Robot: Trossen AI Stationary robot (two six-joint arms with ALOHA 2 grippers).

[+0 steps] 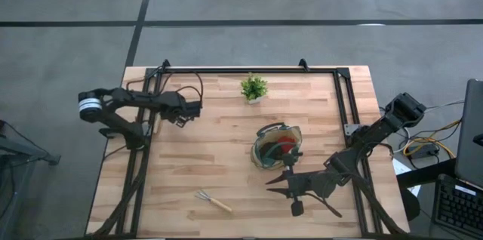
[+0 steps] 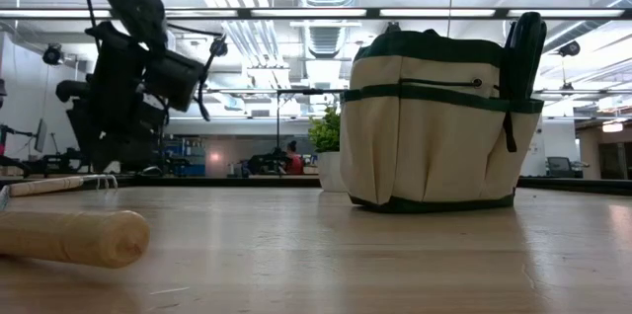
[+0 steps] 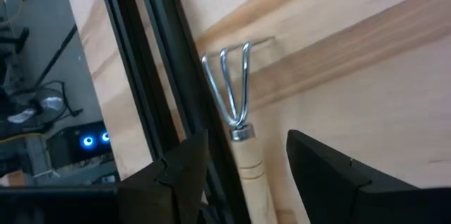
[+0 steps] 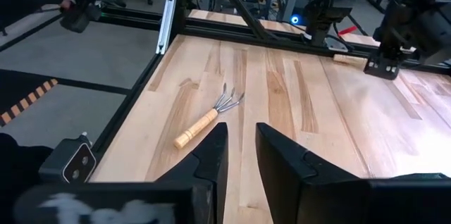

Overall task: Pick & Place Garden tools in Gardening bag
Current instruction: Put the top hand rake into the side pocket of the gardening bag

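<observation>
The khaki bag (image 1: 263, 154) with green trim stands upright on its base right of the table's centre (image 2: 434, 126). A red-and-black glove (image 1: 284, 144) lies inside it. A dark carry handle (image 2: 524, 55) sticks up from its side. One wooden-handled rake (image 1: 213, 201) lies flat near the front edge (image 4: 208, 120). A second rake (image 3: 241, 122) lies flat beside the left frame rail (image 2: 59, 186). My left gripper (image 1: 198, 109) is open, raised above this rake (image 3: 246, 145). My right gripper (image 1: 270, 183) is narrowly open and empty (image 4: 242, 136), pointing at the first rake.
A small green potted plant (image 1: 253, 87) stands at the far middle of the table. A black metal frame (image 1: 249, 70) runs along the far, left and right sides. Bare wood lies between the bag and the left rail.
</observation>
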